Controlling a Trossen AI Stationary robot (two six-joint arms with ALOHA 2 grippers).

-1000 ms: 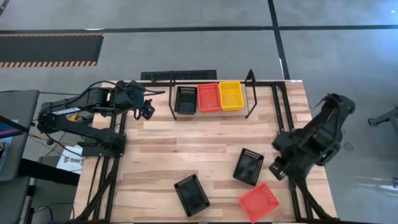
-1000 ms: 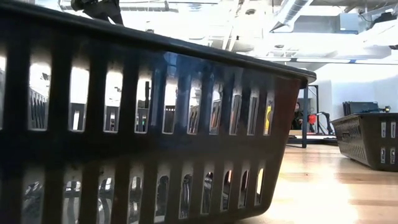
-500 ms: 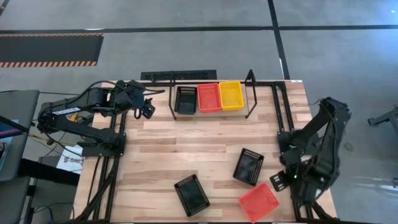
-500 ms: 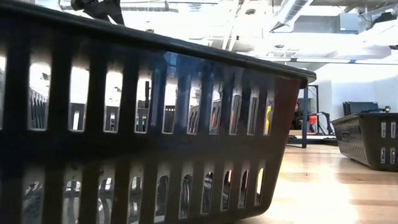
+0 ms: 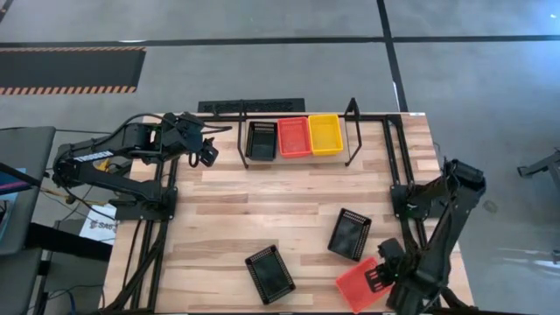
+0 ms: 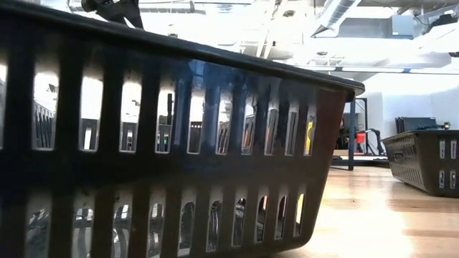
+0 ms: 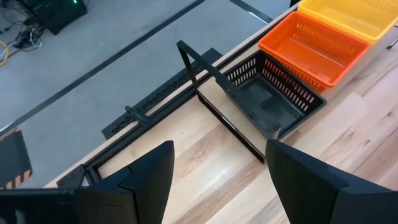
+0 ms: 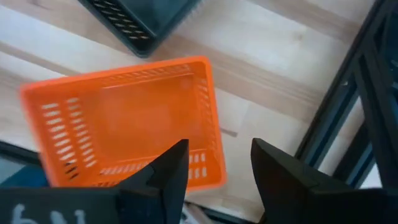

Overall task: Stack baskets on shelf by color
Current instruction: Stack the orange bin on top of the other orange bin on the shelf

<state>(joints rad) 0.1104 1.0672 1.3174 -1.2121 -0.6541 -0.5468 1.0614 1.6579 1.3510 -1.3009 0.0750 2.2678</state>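
Right arm's the only thing that changed since a second ago: it swung from beside the black basket down to the near right corner, so the right gripper (image 5: 378,278) now hangs right over the loose red-orange basket (image 5: 363,284). Everything else sat put.

Going left to right: the left gripper (image 5: 206,154) is parked at the far left, just short of the shelf (image 5: 353,112), fingers spread wide with nothing between them, arm held high over the table edge. On the shelf sit a black, a red-orange and a yellow basket side by side. Two black baskets lie loose on the table (image 5: 262,210), one near the front (image 5: 269,273), one further right (image 5: 350,234). I count six baskets here, not nine.

The right arm is bent sharply over, wrist aimed down, fingers parted and straddling the basket's near wall in the wrist view, not gripping yet.

My worry: that basket sits crooked right at the table edge by the frame, so a nudge during closing could shove it off or skew the grab.
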